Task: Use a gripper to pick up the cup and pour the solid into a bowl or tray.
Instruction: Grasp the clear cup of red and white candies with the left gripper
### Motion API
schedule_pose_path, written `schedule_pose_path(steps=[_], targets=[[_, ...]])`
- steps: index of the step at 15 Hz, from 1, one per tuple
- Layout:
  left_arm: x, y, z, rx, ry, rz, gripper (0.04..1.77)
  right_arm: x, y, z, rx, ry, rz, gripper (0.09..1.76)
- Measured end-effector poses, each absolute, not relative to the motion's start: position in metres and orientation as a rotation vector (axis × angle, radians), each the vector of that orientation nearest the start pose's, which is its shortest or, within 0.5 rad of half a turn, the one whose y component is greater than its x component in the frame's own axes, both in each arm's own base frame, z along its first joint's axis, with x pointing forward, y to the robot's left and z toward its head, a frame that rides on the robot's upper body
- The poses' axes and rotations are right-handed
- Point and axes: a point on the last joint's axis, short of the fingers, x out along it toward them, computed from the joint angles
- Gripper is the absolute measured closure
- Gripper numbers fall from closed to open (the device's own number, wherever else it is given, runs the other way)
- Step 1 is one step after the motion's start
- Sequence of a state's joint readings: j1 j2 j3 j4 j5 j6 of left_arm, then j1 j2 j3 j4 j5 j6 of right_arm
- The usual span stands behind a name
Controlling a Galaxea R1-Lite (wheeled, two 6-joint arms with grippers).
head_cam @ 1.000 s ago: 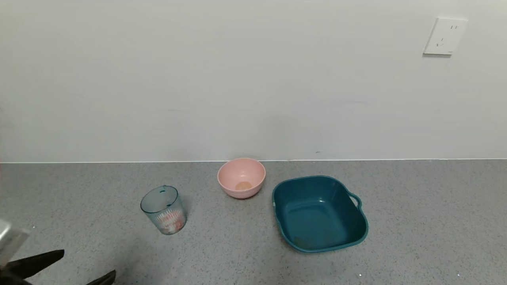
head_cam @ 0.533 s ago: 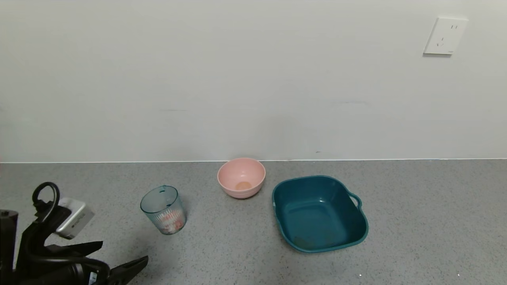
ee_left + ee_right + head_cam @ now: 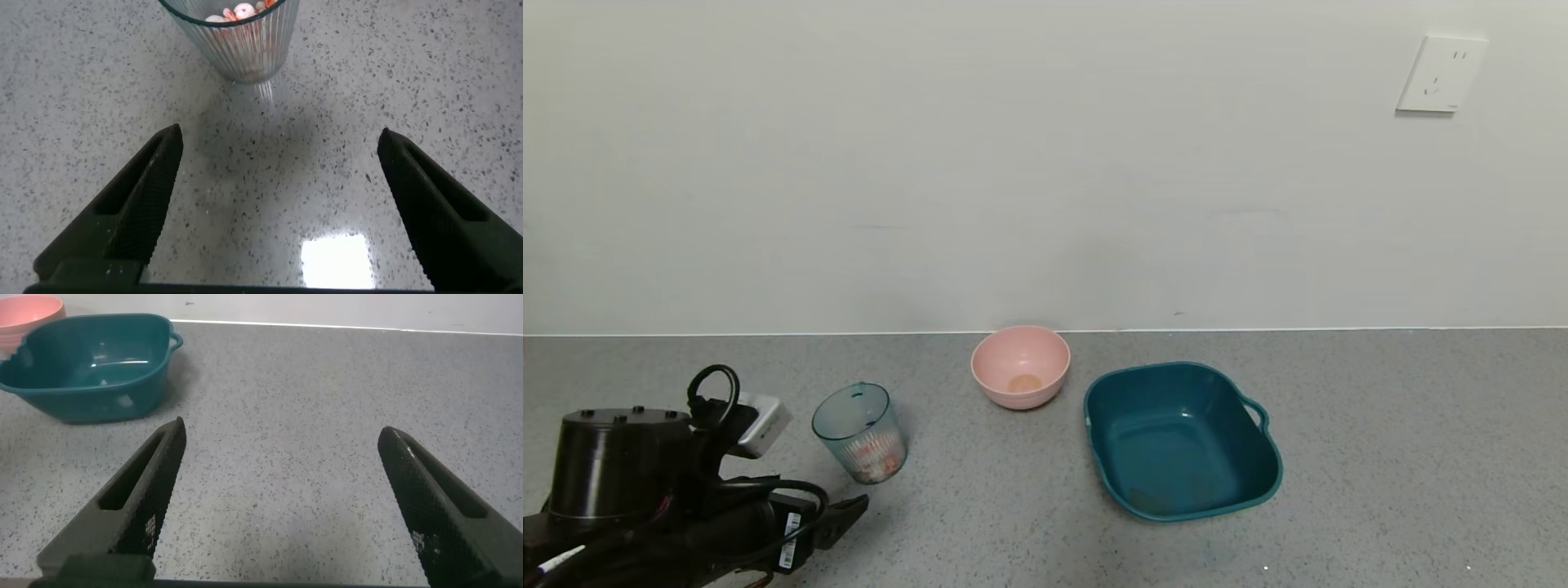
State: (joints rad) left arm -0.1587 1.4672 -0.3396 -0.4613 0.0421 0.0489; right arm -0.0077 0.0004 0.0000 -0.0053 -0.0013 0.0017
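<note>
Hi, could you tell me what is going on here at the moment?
The left gripper is open and close to the cup, not yet touching it. The cup stands upright on the counter with the solid in its bottom. The teal tray and the pink bowl sit to its right. The right gripper is open over bare counter, away from the work.
</note>
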Motion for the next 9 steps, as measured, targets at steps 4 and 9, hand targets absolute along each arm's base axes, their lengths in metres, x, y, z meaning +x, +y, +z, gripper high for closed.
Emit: schedule_pose_path(steps=[4,9], targets=[[0.21,-0.033,0.097,0.099,0.662,-0.115,0.09,-0.023,0.0,0.076,0.002,-0.005,-0.01,0.14],[0.232,-0.035,0.08,0.086,0.628,-0.062,0.09,-0.023,0.0,0.076,0.002,-0.005,-0.009,0.14]])
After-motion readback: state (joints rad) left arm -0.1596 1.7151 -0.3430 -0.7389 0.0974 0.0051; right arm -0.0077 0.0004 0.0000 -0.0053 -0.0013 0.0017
